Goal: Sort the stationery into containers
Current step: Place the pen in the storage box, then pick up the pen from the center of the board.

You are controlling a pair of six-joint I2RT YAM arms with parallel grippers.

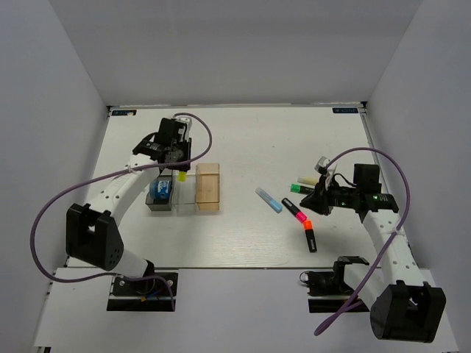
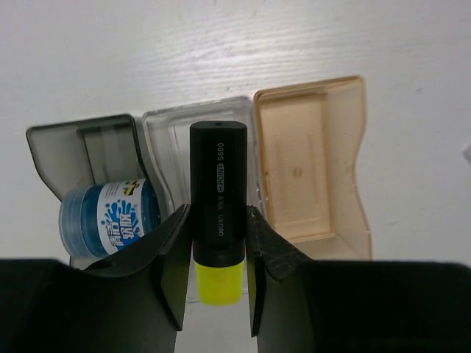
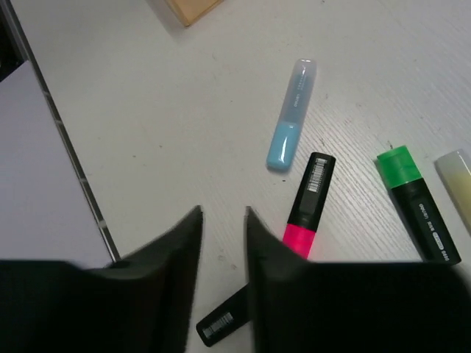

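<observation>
From above, the left gripper [image 1: 177, 160] hangs over the adjoining trays [image 1: 209, 169] while the right gripper [image 1: 321, 198] sits among loose highlighters [image 1: 311, 238]. The left wrist view shows jaws clamped on a yellow highlighter [image 2: 217, 191] above the clear tray [image 2: 165, 136], a blue-white jar [image 2: 110, 220] lying in the grey tray [image 2: 81, 143]. The right wrist view shows jaws apart, gripping nothing, a pink highlighter [image 3: 309, 202] just beside them, a light-blue marker [image 3: 291, 118] beyond.

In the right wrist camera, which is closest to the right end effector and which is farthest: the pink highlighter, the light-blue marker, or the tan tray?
From the right end effector:
1. pink highlighter, close beside it, low in the picture.
2. light-blue marker, farther ahead, mid-picture.
3. tan tray, far off at the top edge, only a corner showing.
</observation>
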